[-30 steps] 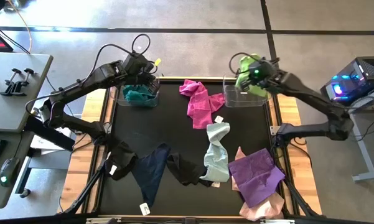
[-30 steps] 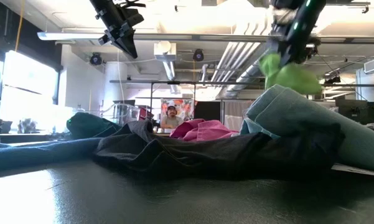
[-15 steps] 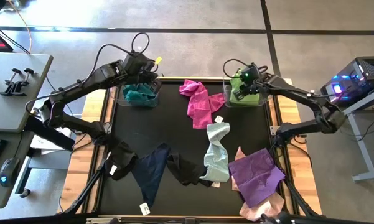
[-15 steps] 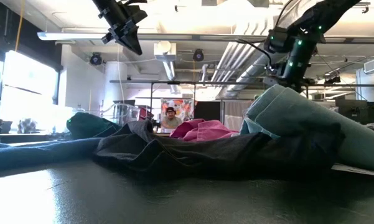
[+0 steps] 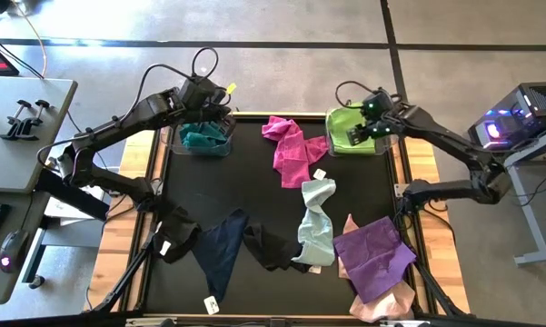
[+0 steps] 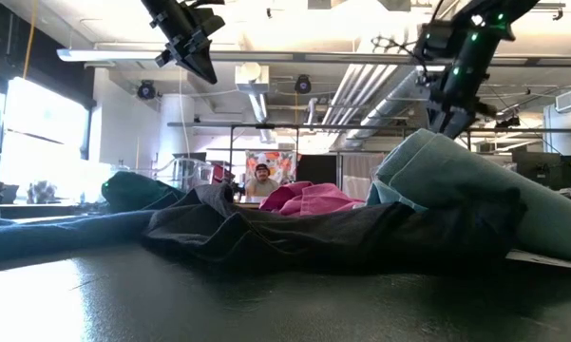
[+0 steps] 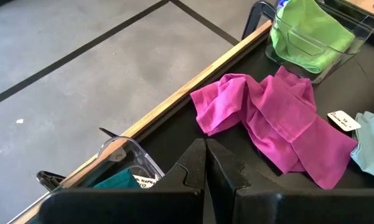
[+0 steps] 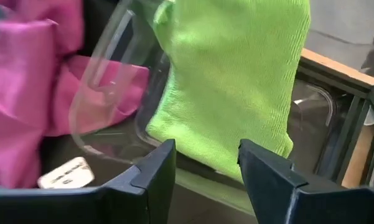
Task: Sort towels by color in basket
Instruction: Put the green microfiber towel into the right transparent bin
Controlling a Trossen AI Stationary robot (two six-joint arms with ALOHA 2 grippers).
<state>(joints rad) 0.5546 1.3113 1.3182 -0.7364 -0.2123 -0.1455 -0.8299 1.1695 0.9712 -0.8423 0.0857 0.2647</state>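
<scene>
Far edge: clear bin (image 5: 198, 145) at left corner, clear bin (image 5: 332, 143) at right corner, magenta towel (image 5: 289, 150) between them.
Left centre: bare mat (image 5: 209, 186), open passage.
Near half: dark towels (image 5: 220, 247), mint towel (image 5: 317, 222) and purple towel (image 5: 374, 256) crowd it.

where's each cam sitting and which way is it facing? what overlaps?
High: overhead, straight down; both arms, left pincer over the teal bin, right pincer over the lime towel.
Low: table height, level across the dark towel into the room; arms enter from above.
Left wrist: past shut fingers toward the magenta towel.
Right wrist: past open fingers at the lime towel in its clear bin.
Shared: both wrist views and high show magenta and lime.
</scene>
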